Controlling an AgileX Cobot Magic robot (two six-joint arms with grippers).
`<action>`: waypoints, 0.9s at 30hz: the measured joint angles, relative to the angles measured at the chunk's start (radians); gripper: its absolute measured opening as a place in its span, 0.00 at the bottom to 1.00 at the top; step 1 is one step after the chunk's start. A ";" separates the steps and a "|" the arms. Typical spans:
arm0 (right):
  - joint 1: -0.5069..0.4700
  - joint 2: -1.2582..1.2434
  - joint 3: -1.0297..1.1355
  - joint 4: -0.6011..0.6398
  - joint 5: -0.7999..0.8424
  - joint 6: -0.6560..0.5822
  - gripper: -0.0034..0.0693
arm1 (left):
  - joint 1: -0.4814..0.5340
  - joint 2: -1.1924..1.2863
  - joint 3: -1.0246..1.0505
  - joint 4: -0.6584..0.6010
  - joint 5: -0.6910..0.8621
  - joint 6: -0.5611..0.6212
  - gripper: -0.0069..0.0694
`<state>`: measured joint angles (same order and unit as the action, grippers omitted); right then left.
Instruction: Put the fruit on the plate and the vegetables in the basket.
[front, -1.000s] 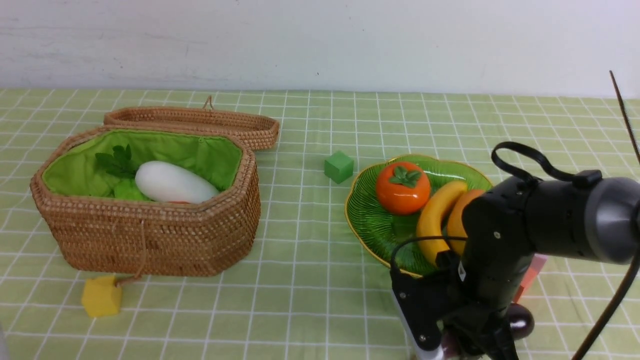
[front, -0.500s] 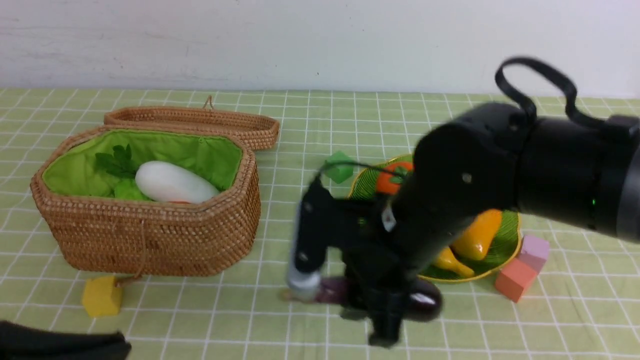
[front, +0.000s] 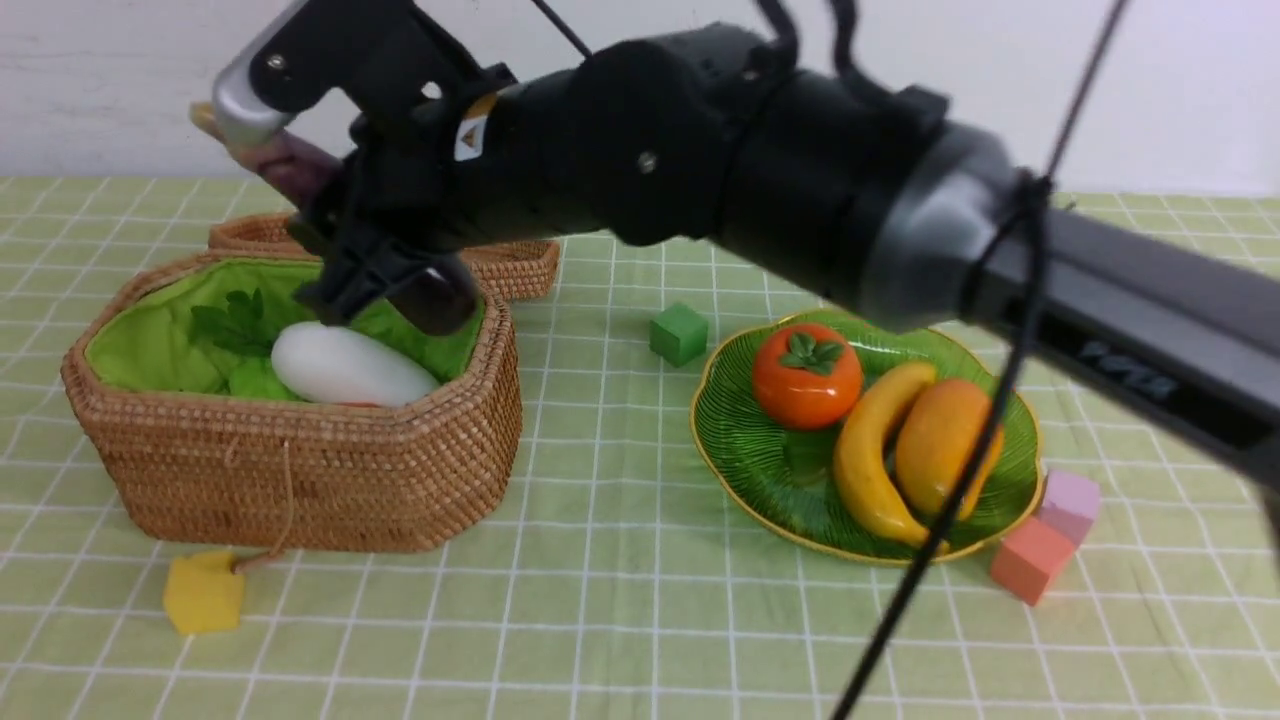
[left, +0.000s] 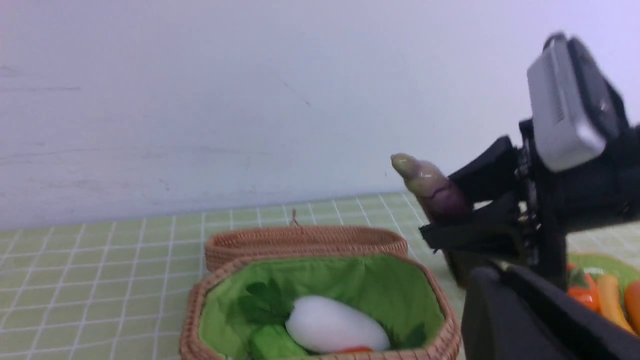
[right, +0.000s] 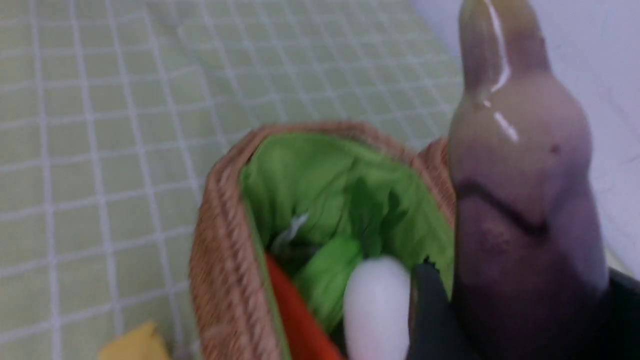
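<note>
The right gripper (front: 385, 265) is clamping the eggplant (front: 300, 165) and holding it above the middle of the basket (front: 300, 470), where the radish (front: 345, 365) is lying. The persimmon (front: 806, 375), banana (front: 868, 455) and mango (front: 940, 445) are sitting on the plate (front: 740, 440). The left gripper is out of view, jaws together.

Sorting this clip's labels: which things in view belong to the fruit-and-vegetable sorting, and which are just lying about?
Job: brown woven wicker basket; white radish; dark purple eggplant in right gripper; green leaf-veined plate; orange persimmon; yellow banana; yellow-orange mango.
Lying about: green, yellow, pink, salmon cubes.
</note>
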<state>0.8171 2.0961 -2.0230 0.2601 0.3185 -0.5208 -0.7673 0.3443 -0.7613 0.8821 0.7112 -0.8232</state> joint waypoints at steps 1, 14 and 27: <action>0.000 0.034 -0.017 0.002 -0.058 0.000 0.53 | 0.000 -0.010 -0.001 0.011 0.001 -0.008 0.07; 0.000 0.189 -0.058 -0.004 -0.204 0.000 0.84 | 0.000 -0.031 -0.005 0.015 0.037 -0.025 0.07; -0.002 -0.072 -0.067 -0.064 0.598 0.321 0.51 | 0.000 -0.035 0.003 -0.097 -0.006 0.021 0.07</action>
<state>0.8154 2.0245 -2.0896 0.1964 0.9163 -0.2003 -0.7673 0.3097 -0.7579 0.7848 0.7050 -0.8017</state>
